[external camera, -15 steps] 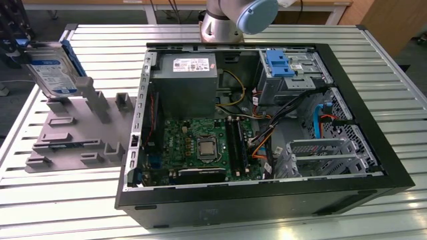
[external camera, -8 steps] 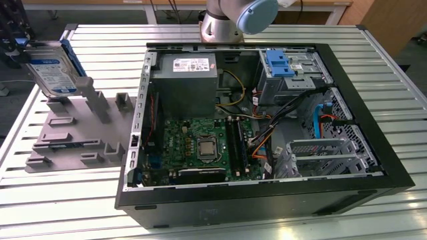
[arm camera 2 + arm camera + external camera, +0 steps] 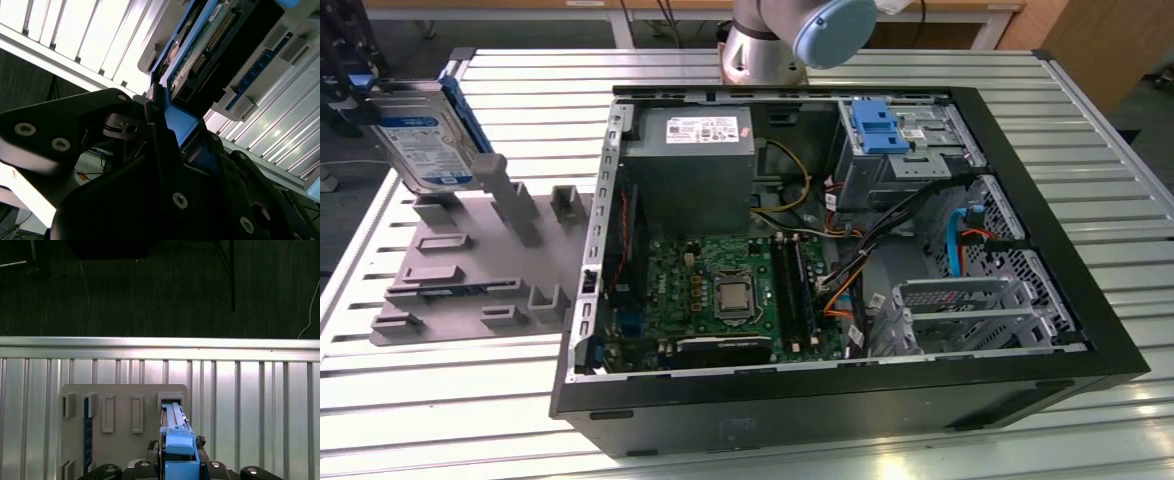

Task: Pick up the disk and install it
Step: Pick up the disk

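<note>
Because the computer case (image 3: 854, 400) lies on its side with the panel off, its inside is open to reach from above. Nearest inside it is the motherboard (image 3: 720, 290), and to the right of this is a bare metal drive cage (image 3: 974, 310), which looks to me like a possible seat for the disk. Farther back are the power supply (image 3: 687, 140) and, at the far right corner, a blue bracket (image 3: 874, 125) in its own bay.

At the exterior view's left, beside the case on the slatted surface (image 3: 454, 400), sits the grey fixture block (image 3: 467, 260). Its posts (image 3: 500, 195) seem made to keep parts upright, so that they can be taken by an edge. The disk (image 3: 420, 140) stands at the far end of this block, leaning a little, with its white-and-blue label showing.

In both wrist views the claw (image 3: 180, 452) is pressed together on the blue carrier frame (image 3: 177, 120) at the upper end of the disk. It pinches the plastic and not the metal body, I think to spare the circuit board (image 3: 210, 40). The lower end of the disk points into a slot (image 3: 172, 400) of the block; whether it is clear of the slot I cannot tell. Farthest is the arm's base (image 3: 767, 45).
</note>
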Robot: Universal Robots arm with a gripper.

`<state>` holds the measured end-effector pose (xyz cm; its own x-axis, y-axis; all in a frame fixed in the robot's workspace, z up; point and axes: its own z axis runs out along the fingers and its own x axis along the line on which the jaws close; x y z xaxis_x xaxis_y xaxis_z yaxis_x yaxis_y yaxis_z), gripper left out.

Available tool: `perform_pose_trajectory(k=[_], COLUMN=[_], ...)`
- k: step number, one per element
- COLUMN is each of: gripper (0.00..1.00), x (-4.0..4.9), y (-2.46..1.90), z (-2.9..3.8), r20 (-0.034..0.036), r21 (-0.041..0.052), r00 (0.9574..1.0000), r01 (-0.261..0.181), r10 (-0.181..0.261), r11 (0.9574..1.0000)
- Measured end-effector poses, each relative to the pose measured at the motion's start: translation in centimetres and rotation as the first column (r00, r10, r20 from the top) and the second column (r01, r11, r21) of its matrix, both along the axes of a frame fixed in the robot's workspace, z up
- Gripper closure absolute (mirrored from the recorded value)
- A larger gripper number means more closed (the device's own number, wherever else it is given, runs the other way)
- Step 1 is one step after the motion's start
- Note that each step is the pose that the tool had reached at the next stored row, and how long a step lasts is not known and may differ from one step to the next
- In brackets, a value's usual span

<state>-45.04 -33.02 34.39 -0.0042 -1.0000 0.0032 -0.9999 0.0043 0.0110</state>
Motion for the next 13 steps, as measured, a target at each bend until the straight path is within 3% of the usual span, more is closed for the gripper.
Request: perform_pose_trajectory(k=[13], gripper=[0.64], x=[0.00], y=[0.00], z=[0.28], r20=[0.0001], r21=[0.0000], r00=[1.0000], r01=[0.000], r10=[0.000], r11=[1.0000])
